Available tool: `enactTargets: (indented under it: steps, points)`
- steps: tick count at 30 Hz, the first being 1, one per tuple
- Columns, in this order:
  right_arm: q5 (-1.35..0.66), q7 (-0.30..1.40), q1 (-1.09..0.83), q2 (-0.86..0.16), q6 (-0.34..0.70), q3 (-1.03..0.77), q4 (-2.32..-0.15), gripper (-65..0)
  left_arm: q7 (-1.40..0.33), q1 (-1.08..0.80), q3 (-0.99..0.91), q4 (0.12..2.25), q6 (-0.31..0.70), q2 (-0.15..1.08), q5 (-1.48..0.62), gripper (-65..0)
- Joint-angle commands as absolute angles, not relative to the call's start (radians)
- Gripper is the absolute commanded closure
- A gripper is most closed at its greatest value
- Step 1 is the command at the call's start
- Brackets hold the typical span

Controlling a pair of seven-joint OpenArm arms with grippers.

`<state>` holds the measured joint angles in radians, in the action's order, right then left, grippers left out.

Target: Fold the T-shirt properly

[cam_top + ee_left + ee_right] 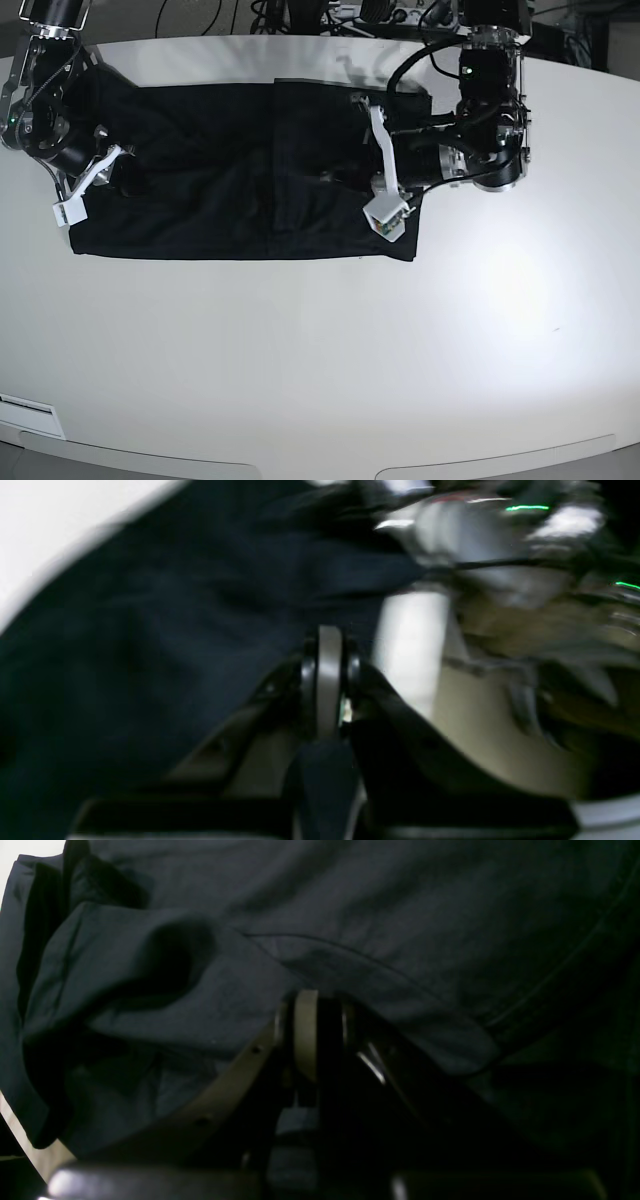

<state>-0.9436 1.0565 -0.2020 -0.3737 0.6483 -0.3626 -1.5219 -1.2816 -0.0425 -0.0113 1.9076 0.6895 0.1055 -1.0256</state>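
Note:
The black T-shirt (240, 170) lies as a long flat band across the far half of the white table (320, 350). My left gripper (371, 106) is above the shirt's right half. In the blurred left wrist view its fingers (328, 680) are pressed together. My right gripper (118, 152) is at the shirt's left end. In the right wrist view its fingers (306, 1035) are slightly apart above the shirt (150, 985).
Cables and equipment (340, 15) crowd the table's back edge. A white label (25, 405) sits at the front left rim. The left arm's body (485, 150) hangs over the table to the right of the shirt.

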Motion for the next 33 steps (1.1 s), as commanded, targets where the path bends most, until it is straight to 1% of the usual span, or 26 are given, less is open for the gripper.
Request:
enactTargets:
  steps: [1, 3, 7, 11, 15, 16, 17, 19, 21, 22, 23, 27, 30, 33]
  points:
    - [-0.891, 1.119, -0.21, -0.382, 0.64, -0.358, -1.518, -9.5, -1.234, -0.036, -0.018, 1.922, 0.698, 0.105, -0.992, 0.0]
    - [-0.892, 1.119, -0.21, -0.382, 0.64, -0.358, -1.518, -9.5, -1.187, -0.039, -0.02, 1.917, 0.698, 0.106, -0.873, 0.0]
    - [-0.894, 1.119, -0.21, -0.382, 0.64, -0.358, -1.518, -9.5, -1.122, -0.039, -0.02, 1.839, 0.698, 0.108, -0.715, 0.0]
    - [-0.9, 1.119, -0.209, -0.383, 0.641, -0.358, -1.519, -9.5, -1.026, -0.039, -0.02, 1.705, 0.67, 0.136, -0.582, 0.0]
    - [-0.993, 1.127, -0.172, -0.385, 0.681, -0.36, -1.549, -9.7, -0.947, -0.038, -0.02, 1.59, 0.63, 0.168, -0.516, 0.0]
    - [-1.0, 1.132, -0.156, -0.385, 0.682, -0.362, -1.567, -11.5, -0.941, -0.038, -0.02, 1.573, 0.624, 0.176, -0.512, 0.0]
    - [-0.998, 1.139, -0.139, -0.385, 0.681, -0.362, -1.591, -14.7, -0.942, -0.038, -0.02, 1.562, 0.62, 0.186, -0.511, 0.0]
    - [-0.995, 1.152, -0.104, -0.386, 0.668, -0.362, -1.639, -24.1, -0.943, -0.039, -0.02, 1.555, 0.612, 0.202, -0.508, 0.0]
    - [-0.986, 1.172, -0.07, -0.385, 0.62, -0.37, -1.684, -33.8, -0.943, -0.038, -0.02, 1.555, 0.609, 0.22, -0.509, 0.0]
    - [-0.974, 1.192, -0.053, -0.386, 0.592, -0.381, -1.701, -37.1, -0.943, -0.038, -0.021, 1.555, 0.609, 0.227, -0.509, 0.0]
    - [-0.941, 1.212, -0.035, -0.385, 0.567, -0.394, -1.714, -38.4, -0.942, -0.038, -0.021, 1.555, 0.609, 0.236, -0.509, 0.0]
    - [-0.742, 1.223, -0.009, -0.39, 0.492, -0.476, -1.717, -38.4, -0.942, -0.038, -0.021, 1.555, 0.609, 0.266, -0.513, 0.0]
    - [-0.697, 1.207, -0.054, -0.405, 0.439, -0.534, -1.684, -38.4, -0.942, -0.038, -0.021, 1.556, 0.609, 0.283, -0.535, 0.0]
    - [-0.727, 1.204, -0.111, -0.405, 0.435, -0.588, -1.608, -38.4, -0.942, -0.038, -0.021, 1.556, 0.609, 0.286, -0.535, 0.0]
